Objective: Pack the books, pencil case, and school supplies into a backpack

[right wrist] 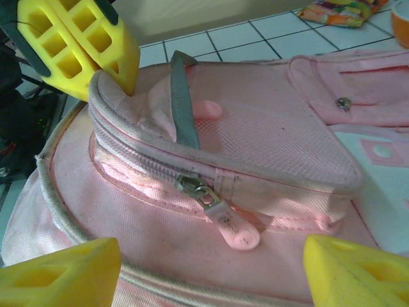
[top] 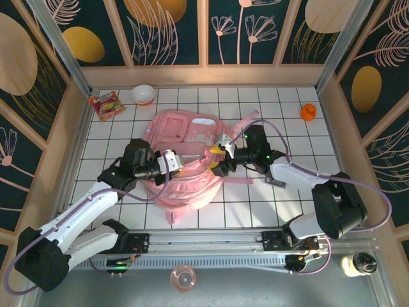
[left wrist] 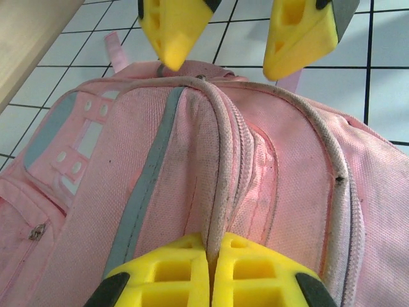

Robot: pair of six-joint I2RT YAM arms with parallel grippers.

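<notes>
Yellow fingers of the left gripper are clenched on a piped seam of the backpack, which lies mid-table. The right gripper is spread and empty, with the zip pull at its 12 o'clock. The thin pinch may slip once the zip is tugged, slackening the track. No writing is readable; the snack packet at the backpack's 10 o'clock is too small.

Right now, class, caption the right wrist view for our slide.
Open right gripper faces the backpack zip pull; left gripper pinches its piping.
</notes>
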